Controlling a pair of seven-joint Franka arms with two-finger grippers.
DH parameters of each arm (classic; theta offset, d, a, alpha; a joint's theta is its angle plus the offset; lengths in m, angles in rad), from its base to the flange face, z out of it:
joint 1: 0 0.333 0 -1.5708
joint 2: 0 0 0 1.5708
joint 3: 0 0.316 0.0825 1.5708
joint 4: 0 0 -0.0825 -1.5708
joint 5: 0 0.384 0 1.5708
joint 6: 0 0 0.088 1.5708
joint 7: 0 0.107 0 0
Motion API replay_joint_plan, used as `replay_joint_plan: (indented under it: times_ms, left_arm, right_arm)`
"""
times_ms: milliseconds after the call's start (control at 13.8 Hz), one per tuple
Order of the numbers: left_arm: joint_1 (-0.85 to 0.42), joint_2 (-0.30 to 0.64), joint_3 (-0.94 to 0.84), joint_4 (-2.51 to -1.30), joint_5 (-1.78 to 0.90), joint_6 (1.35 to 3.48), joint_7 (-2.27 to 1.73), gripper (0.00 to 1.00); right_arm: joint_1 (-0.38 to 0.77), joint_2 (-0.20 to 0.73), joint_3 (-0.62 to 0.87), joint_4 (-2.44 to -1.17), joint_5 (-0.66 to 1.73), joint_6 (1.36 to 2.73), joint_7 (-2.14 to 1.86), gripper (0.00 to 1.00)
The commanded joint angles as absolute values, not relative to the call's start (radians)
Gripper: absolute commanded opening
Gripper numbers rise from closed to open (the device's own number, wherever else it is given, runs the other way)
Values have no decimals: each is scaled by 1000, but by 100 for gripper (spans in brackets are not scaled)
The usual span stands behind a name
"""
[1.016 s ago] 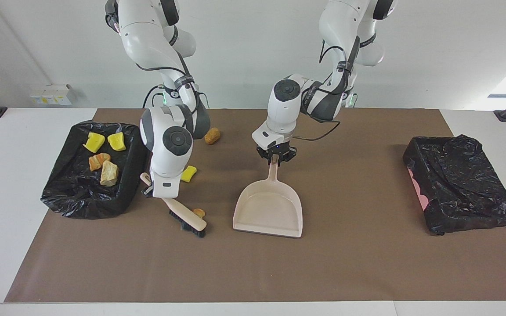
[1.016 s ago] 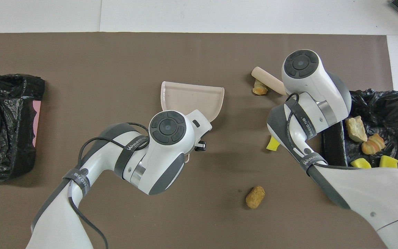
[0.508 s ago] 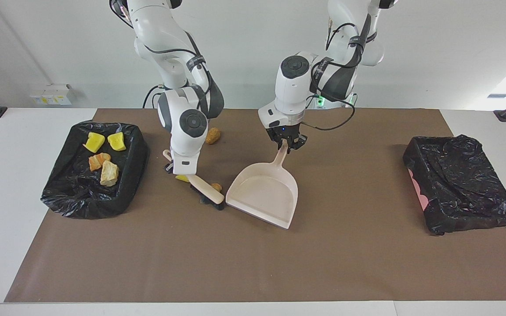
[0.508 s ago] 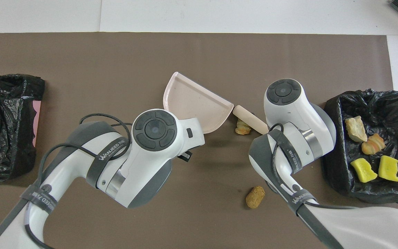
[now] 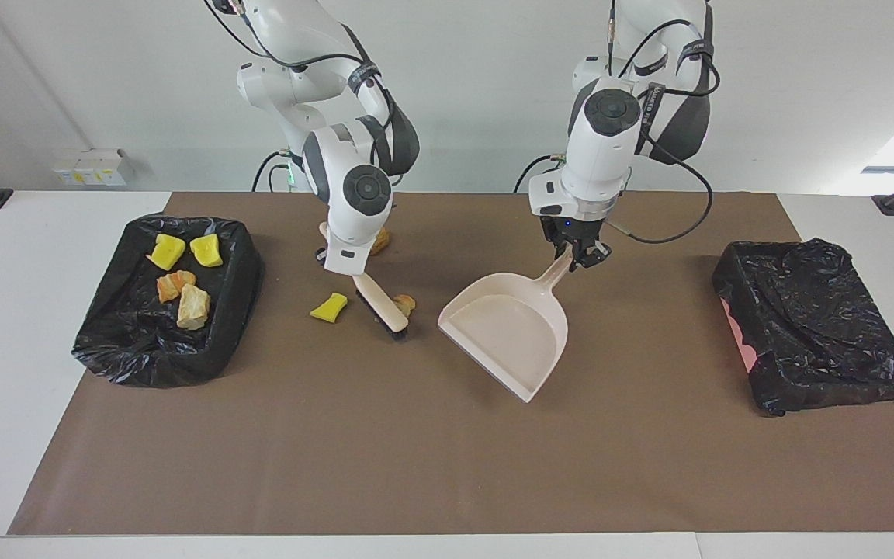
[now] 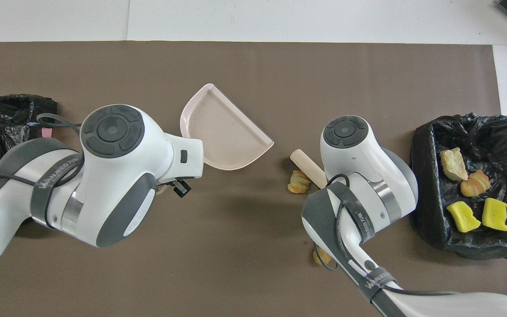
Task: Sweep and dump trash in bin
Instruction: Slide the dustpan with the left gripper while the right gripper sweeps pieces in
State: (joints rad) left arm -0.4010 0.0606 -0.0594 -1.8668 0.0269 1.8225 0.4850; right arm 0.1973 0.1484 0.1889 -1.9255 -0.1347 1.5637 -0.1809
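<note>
- Since a sec ago both arms pulled back toward robots; beige plastic dustpan (image 5: 511,332) swung toward left arm's end, beige brush w/ black bristles (image 5: 382,305) dragged orange-striped foam chunk (image 5: 404,303) along.
- Left gripper (image 5: 580,256) clamped on pan handle; right gripper (image 5: 341,262) clamped on brush handle.
- Trash: four chunks in black-bagged bin (image 5: 239,273); yellow sponge wedge (image 5: 328,307) on mat beside brush; brown chunk (image 5: 379,241) nearer robots.
- Judged light, soft, prone to roll: push w/ bristles, don't pinch.

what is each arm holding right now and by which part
The left end effector holds the beige dustpan by the end of its handle. The right end effector holds the brush by its handle, bristles down on the mat.
</note>
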Motion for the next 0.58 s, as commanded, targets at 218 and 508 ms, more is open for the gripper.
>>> replay_joint_plan:
  times_ms: [218,508]
  left_arm:
    - [-339,18,-67,-1925,44,1801,831,0]
    - [-325,-3,-67,-1965,54,1822,1003,0]
  right_arm:
    - [144,54,198,-1986,-101,1489,87,0]
    - [46,-4,198,-2133,-71,1658,277,0]
